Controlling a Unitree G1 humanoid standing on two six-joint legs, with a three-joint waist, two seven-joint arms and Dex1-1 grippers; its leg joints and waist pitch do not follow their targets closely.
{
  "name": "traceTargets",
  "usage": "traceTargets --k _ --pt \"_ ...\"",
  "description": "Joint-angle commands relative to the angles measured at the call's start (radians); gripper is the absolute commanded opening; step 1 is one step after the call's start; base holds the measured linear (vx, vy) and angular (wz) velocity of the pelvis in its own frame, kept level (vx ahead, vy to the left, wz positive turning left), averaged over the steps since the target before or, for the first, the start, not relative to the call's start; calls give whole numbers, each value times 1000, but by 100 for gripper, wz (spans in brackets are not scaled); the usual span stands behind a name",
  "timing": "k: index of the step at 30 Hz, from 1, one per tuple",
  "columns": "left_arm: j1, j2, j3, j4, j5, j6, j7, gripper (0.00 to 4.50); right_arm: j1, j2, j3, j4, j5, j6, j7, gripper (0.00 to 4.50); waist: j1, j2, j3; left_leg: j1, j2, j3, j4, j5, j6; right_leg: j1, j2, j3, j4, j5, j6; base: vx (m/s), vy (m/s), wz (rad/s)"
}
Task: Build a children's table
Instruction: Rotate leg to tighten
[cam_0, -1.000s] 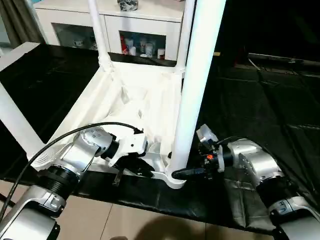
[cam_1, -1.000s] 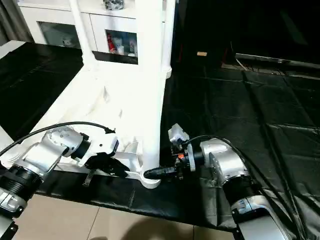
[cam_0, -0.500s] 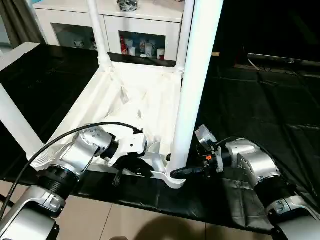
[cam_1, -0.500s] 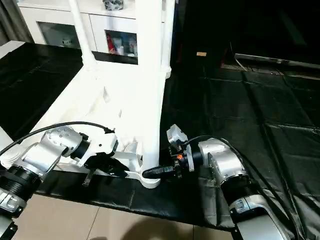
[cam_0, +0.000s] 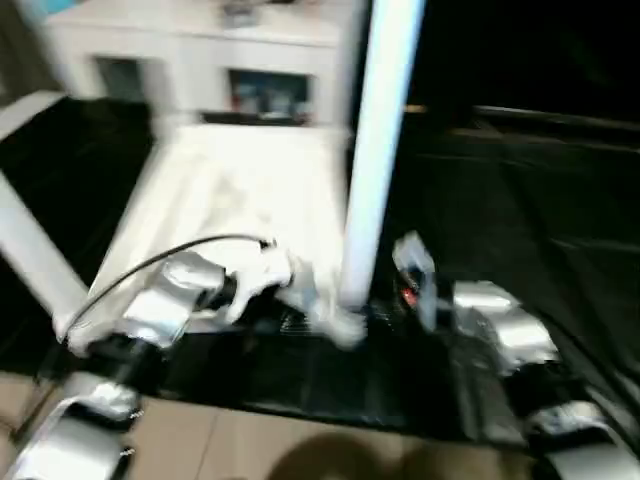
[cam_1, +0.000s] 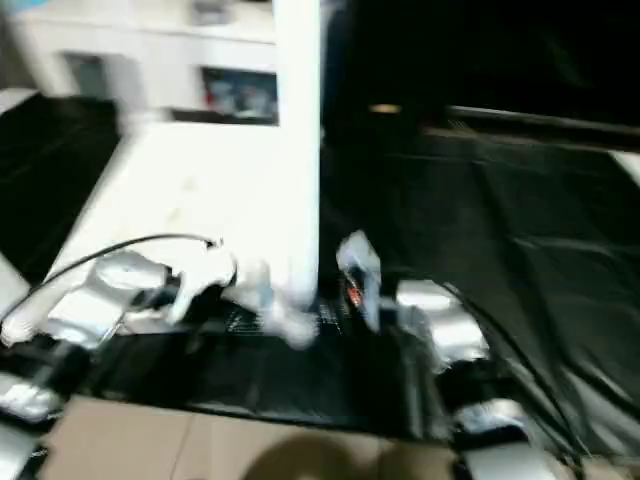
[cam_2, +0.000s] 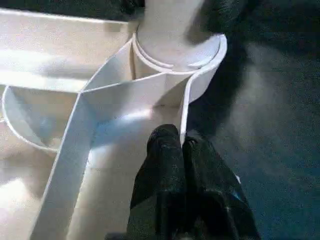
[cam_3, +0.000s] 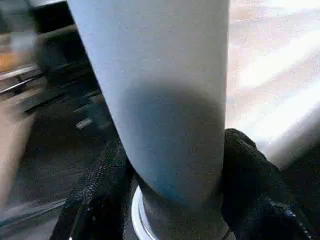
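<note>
The long white tapered round leg (cam_0: 378, 150) is standing upright, long axis vertical, its foot seated in a round corner socket (cam_2: 176, 46) of the white ribbed plastic tabletop (cam_0: 230, 195), which is lying underside-up on the black sheet (cam_0: 520, 220). My right gripper (cam_3: 172, 200) is clamping the leg's base between both fingers. My left gripper (cam_2: 181, 145) is pinching the tabletop's thin rim beside that socket.

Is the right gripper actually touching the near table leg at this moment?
Touching. The right wrist view shows the right gripper with a black finger pressed against each side of the leg, just above its socket.
</note>
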Motion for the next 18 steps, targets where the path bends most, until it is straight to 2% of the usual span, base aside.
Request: traceTargets --k 1,2,3,4,5,6,7,8,9,10,12,13,14,16,18 --pt "-24 -73 -17 -13 -40 12 35 0 -16 69 48 38 -21 24 -74 211 -2 -11 -54 -26 -27 5 -70 -259 7 61 -43 17 -111 -650 -27 0 0 0" --pt "-33 -92 -6 -3 -40 24 69 0 -29 88 41 53 -27 28 -123 210 -4 -6 -57 -24 -26 3 -71 -262 10 61 -44 15 -113 -649 -25 0 0 0" --pt "-39 -110 4 2 -40 39 97 0 -42 108 35 66 -35 33 -175 209 -16 -7 -55 -26 -27 2 -71 -266 15 58 -42 13 -116 -638 -27 0 0 0" --pt "-50 -144 21 9 -37 66 152 0 -70 149 16 93 -45 44 -276 205 -28 -9 -53 -19 -31 -3 -69 -296 16 50 -38 5 -122 -657 -29 0 0 0" --pt "-52 -150 24 10 -36 71 162 0 -74 156 12 98 -46 46 -293 205 -32 -8 -54 -17 -32 -3 -68 -303 20 50 -38 3 -124 -658 -31 0 0 0" --pt "-52 -150 24 10 -36 71 162 0 -74 156 12 98 -46 46 -293 204 -36 -6 -55 -19 -30 -5 -68 -307 22 53 -39 1 -124 -651 -34 0 0 0" --pt "-61 -174 37 21 -32 82 209 0 -95 181 2 118 -55 48 -359 204 -40 -4 -56 -25 -26 -9 -73 -309 31 61 -41 -3 -125 -626 -39 0 0 0" --pt "-74 -199 54 37 -25 86 266 0 -113 207 -5 134 -68 44 -423 202 -45 -4 -54 -28 -23 -13 -77 -322 30 62 -41 -8 -124 -608 -46 0 0 0" --pt "-74 -199 54 37 -25 86 266 0 -113 207 -5 134 -68 44 -423 202 -47 -1 -53 -26 -22 -14 -77 -332 29 60 -40 -10 -126 -606 -47 0 0 0" --pt "-83 -218 66 51 -19 82 311 0 -123 226 -10 143 -76 38 -461 202 -49 -6 -57 -20 -22 -13 -76 -341 32 60 -43 -12 -129 -590 -52 0 0 0" --pt "-90 -230 74 62 -15 74 344 0 -128 241 -10 145 -81 36 -483 202 -48 -3 -57 -18 -20 -12 -78 -330 36 59 -43 -7 -124 -547 -74 0 0 0" --pt "-94 -237 78 68 -11 68 361 0 -128 247 -8 144 -85 32 -486 202 -44 -8 -58 -17 -19 -10 -80 -321 43 58 -45 -3 -120 -525 -88 0 0 0" --pt "-94 -232 77 69 -8 59 360 0 -118 246 -4 132 -81 28 -463 202 -43 -7 -59 -19 -17 -9 -81 -309 49 60 -45 3 -114 -493 -103 0 0 0" --pt "-92 -226 76 68 -5 56 356 0 -110 242 -1 123 -80 23 -447 253 -40 -10 -60 -22 -17 -5 -82 -279 56 62 -45 11 -106 -441 -126 0 0 0" --pt "-86 -210 72 58 0 51 340 0 -97 235 -5 109 -72 13 -422 269 -36 -11 -61 -21 -17 -2 -81 -258 60 62 -46 15 -102 -426 -136 0 0 0"
